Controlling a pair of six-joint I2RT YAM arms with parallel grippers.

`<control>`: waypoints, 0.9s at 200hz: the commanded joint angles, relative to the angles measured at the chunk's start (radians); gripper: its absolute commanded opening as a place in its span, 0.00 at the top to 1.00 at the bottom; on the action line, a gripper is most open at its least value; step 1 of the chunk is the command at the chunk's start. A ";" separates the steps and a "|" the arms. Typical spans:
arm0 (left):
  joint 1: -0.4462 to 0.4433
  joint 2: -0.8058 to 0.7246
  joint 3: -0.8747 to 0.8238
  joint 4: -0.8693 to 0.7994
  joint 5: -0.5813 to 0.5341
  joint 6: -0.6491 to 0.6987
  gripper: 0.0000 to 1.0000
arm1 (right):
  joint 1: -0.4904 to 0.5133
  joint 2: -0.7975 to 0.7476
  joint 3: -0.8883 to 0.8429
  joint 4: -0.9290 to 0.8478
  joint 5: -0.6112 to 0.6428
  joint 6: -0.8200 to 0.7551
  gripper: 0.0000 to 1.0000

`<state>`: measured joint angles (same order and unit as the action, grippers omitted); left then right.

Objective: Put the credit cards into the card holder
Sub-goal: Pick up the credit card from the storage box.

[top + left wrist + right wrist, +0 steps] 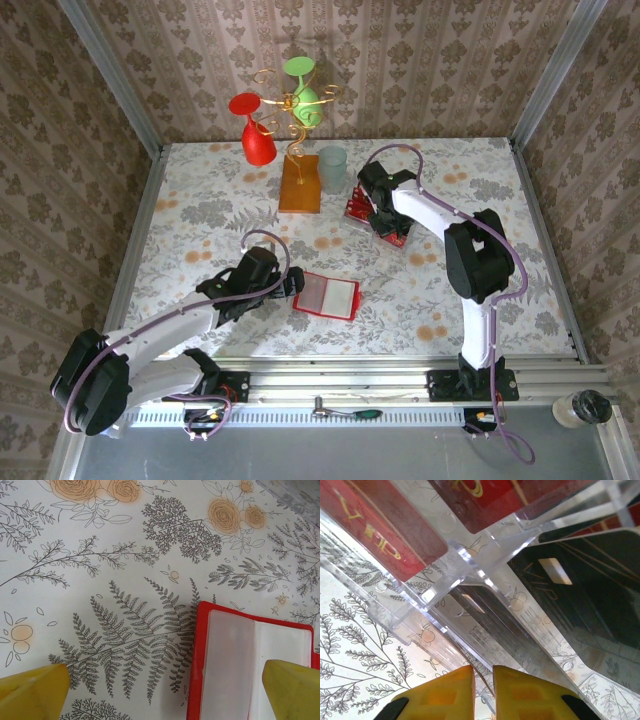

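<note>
Damask-patterned wallpaper (200, 60) in beige closes the booth on three sides, with metal posts in the corners. The table (200, 210) fills the middle of the overhead frame under a matte white cloth printed with grey ferns and orange roses. A ribbed aluminium rail (350, 380) runs along its lower edge.

At upper centre a curled gold wire stand (295, 105) rises from a flat orange-brown base (300, 185) and carries a red glass (255, 128) and a green glass (303, 85). A frosted pale cup (333, 168) stands just beside the base.

The card holder (327, 295) lies open and flat at lower centre. It is a glossy red rectangle with milky plastic pockets (250, 660).

The clear tray (470, 565), hard-edged acrylic, sits right of the base and holds the credit cards (380, 525). These are thin, some red and some dark, with gilt lettering.

The left gripper (165, 680) hangs with its yellow fingers (35, 690) spread wide and holding nothing, one over the holder's corner.

The right gripper (482, 680) is down at the tray, its fingers (445, 692) pinched almost together. Whether a card edge sits in the slit cannot be told.
</note>
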<state>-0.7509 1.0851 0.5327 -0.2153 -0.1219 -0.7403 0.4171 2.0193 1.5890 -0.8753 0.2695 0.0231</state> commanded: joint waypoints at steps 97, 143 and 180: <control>0.012 0.001 0.035 0.010 0.027 0.012 0.00 | 0.044 -0.141 -0.075 0.065 -0.050 -0.227 0.97; 0.012 -0.007 0.029 0.008 0.028 0.008 0.00 | 0.085 -0.174 -0.028 0.021 0.009 -0.220 1.00; 0.013 -0.026 0.013 0.003 0.020 0.005 0.00 | 0.121 -0.229 0.031 -0.053 -0.021 -0.140 1.00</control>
<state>-0.7444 1.0843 0.5331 -0.2123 -0.1005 -0.7403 0.5156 1.8683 1.5585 -0.8497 0.2413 -0.1738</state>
